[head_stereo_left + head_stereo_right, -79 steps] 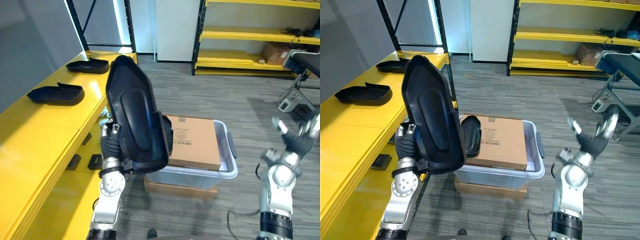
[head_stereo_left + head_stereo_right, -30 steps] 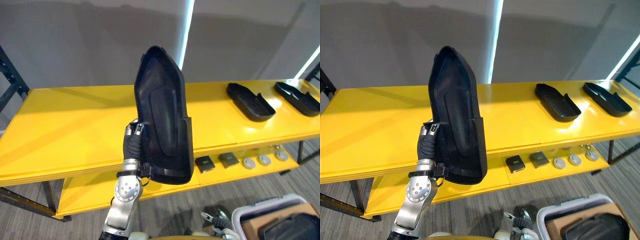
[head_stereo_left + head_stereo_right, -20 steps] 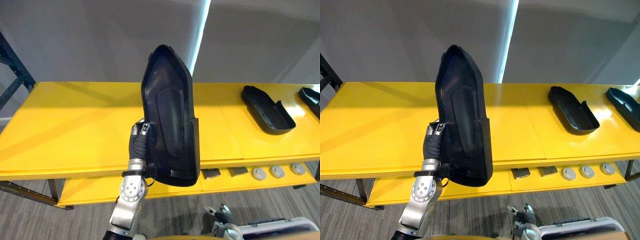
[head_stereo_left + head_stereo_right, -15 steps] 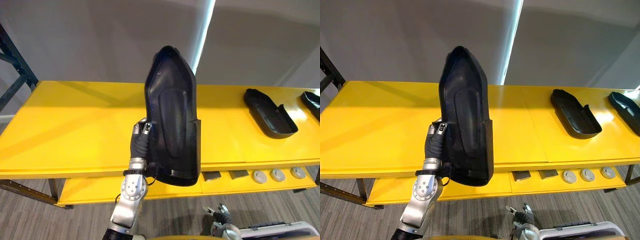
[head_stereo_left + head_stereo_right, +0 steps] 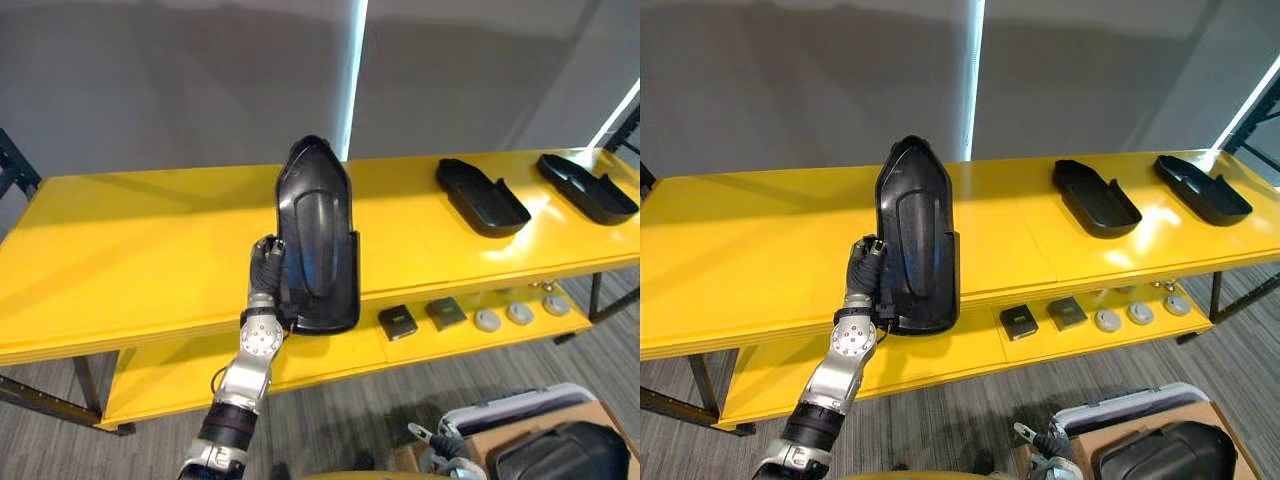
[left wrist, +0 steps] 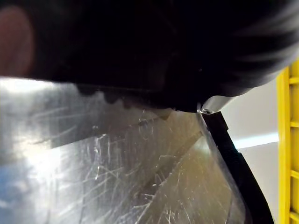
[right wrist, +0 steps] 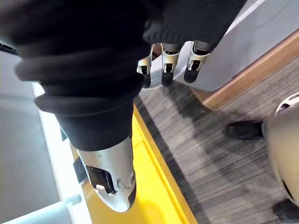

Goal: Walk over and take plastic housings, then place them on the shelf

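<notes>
Left hand grips the housing, fingers curled round its side edge.

Left eye view: half a second ago I held the housing high and close to my head. Now my arm is reached out and the housing is lower, upright, its bottom end at the front edge of the shelf. I cannot tell if it touches. A second housing and a third housing lie side by side, toward the right end.

Right eye view: it shows the same, so I judge placing has begun, with release still to come.

Left wrist view: the housing's dark body is pressed close.

Right wrist view: my right hand hangs over the floor, fingers relaxed, holding nothing.
</notes>
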